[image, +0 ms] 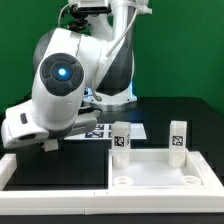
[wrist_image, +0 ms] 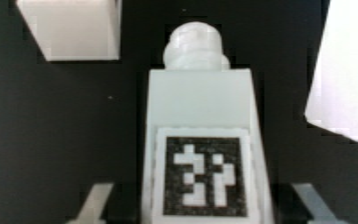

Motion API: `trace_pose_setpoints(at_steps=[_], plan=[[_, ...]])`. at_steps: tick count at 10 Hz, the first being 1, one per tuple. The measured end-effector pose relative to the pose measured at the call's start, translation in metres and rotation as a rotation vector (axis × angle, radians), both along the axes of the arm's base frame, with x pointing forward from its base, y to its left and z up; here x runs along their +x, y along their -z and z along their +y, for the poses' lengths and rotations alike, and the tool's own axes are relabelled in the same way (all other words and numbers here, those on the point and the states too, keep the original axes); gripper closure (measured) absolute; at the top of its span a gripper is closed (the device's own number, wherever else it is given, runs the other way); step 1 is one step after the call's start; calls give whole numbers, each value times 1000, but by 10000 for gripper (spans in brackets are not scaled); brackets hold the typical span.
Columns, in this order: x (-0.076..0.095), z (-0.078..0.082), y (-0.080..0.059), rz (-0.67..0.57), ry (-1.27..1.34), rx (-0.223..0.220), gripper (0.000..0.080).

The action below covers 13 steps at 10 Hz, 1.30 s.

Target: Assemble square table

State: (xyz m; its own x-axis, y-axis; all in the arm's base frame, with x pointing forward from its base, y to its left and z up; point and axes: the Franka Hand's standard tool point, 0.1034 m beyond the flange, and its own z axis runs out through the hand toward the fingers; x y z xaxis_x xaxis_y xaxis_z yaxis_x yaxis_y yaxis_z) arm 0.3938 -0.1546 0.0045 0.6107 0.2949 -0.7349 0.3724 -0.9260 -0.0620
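The white square table top (image: 150, 176) lies at the exterior view's lower right, rim up. Two short white legs with tags stand upright at its far corners (image: 122, 138) (image: 178, 135). In the wrist view a third white leg (wrist_image: 201, 110) lies flat on the black table, tag up, with its round screw tip (wrist_image: 194, 45) pointing away. My gripper (wrist_image: 202, 205) is closed on this leg. Both fingers (wrist_image: 98, 200) are against its sides. In the exterior view the arm's body hides most of this leg.
Another white leg (wrist_image: 69, 30) lies beyond the held one. A white part (wrist_image: 345, 90) shows at the wrist view's edge; I cannot tell what it is. The marker board (image: 98, 130) lies behind the table top. White border rails (image: 20, 165) frame the table.
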Motion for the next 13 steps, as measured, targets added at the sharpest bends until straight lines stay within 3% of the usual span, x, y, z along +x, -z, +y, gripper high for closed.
trace_pose_setpoints(at_steps=[5,7,8,9,13], plan=[[1,1,-1,-3,-3,2,510],[22,11,-39,-38,-54,67,509],[32,15,-69,-40,-44,76,509],[38,20,-89,-46,-37,77,509],[47,19,-88,-300,-20,168,509]])
